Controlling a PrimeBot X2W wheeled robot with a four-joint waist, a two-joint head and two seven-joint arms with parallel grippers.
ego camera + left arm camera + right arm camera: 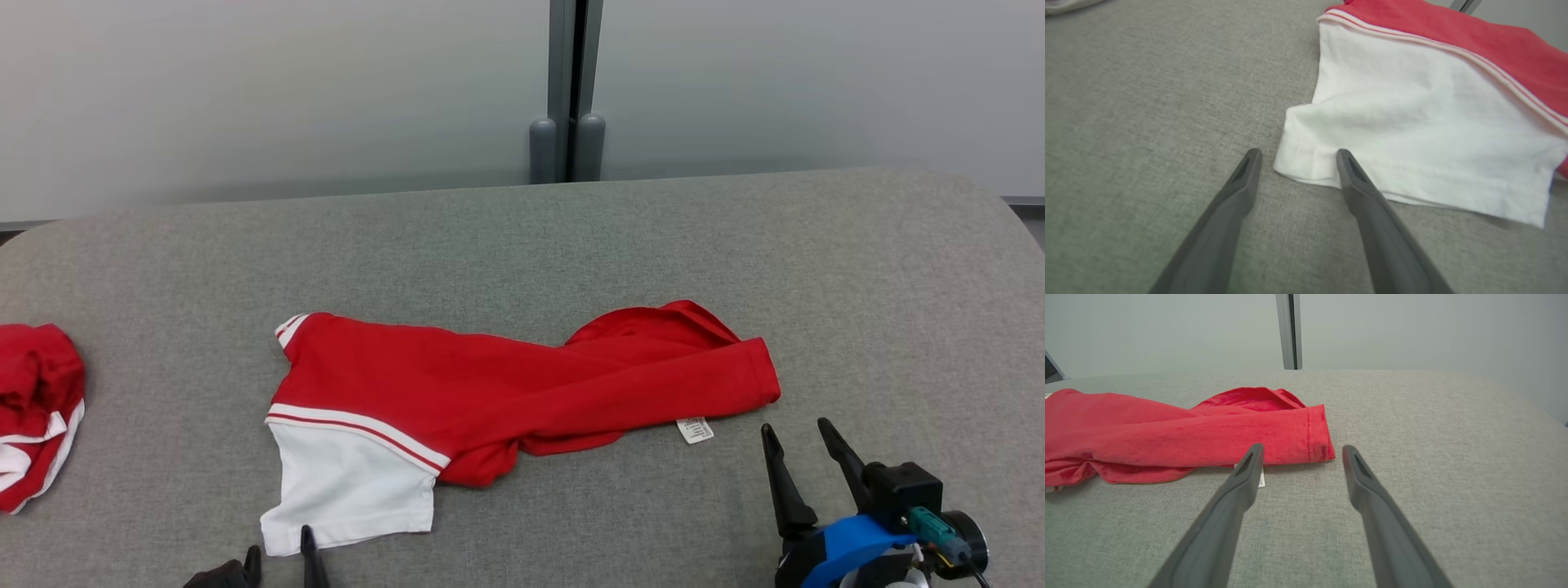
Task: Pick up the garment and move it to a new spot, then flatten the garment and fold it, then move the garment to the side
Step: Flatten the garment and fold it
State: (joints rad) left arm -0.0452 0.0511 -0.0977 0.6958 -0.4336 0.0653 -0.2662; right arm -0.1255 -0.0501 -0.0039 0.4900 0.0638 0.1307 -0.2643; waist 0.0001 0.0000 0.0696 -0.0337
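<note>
The garment (490, 392) lies bunched in the middle of the table (571, 237). The left gripper (280, 545) and right gripper (794, 426) gape wide, empty, at its near corners. Pinching only the top layer could drag it crooked.

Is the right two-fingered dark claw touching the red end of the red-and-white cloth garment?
Apart. The head view shows bare grey fabric surface between the right gripper and the red-and-white garment; its jaws stand open.

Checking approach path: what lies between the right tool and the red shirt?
Bare grey table in the head view; the shirt's white label lies just left of that gap.
</note>
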